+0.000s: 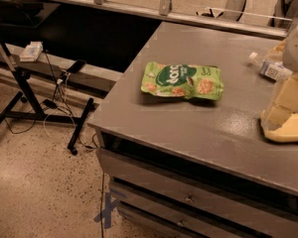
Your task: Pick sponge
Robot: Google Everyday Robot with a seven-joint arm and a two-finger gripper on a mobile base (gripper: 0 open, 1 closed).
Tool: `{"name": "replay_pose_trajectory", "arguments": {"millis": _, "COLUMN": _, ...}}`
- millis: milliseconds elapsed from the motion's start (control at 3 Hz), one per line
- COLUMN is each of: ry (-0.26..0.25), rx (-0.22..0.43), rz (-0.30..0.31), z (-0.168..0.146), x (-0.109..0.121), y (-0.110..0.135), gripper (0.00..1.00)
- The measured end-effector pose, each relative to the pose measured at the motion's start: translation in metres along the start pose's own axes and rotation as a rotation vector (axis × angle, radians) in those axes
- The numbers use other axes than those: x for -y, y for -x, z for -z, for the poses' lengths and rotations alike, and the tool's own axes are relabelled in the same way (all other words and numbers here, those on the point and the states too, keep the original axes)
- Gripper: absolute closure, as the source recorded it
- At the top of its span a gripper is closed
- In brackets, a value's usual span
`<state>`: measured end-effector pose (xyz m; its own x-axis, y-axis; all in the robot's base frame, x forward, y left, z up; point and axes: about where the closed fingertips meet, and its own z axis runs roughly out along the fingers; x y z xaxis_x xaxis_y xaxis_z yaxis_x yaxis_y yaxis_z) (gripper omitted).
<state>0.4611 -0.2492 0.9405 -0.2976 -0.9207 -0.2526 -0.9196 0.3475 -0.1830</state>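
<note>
The sponge [291, 133] is a flat pale-yellow pad lying on the grey table [198, 128] at its right edge, partly cut off by the frame. My gripper [282, 114] comes down from the upper right and hangs well above the sponge, its cream blocks not touching the pad. The sponge's dark green layer does not show.
A green snack bag [183, 81] lies flat in the middle of the table. A clear plastic bottle with a blue-white label [269, 67] lies behind the gripper. Drawers run under the table's front edge. A black stand with cables [37, 90] is on the floor at left.
</note>
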Motion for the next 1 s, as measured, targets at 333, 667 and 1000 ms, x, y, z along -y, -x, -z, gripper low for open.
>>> {"name": "replay_pose_trajectory", "arguments": {"millis": 333, "ry": 0.018, "rx": 0.002, "rz": -0.020, "z": -0.023, "x": 0.009, "y": -0.017, "gripper": 0.00}}
{"name": "replay_pose_trajectory", "arguments": {"millis": 667, "ry": 0.024, "rx": 0.002, "rz": -0.032, "z": -0.041, "x": 0.009, "y": -0.048, "gripper": 0.00}}
{"name": "replay_pose_trajectory", "arguments": {"millis": 1000, "ry": 0.027, "rx": 0.007, "rz": -0.039, "z": -0.053, "x": 0.006, "y": -0.074, "gripper": 0.00}}
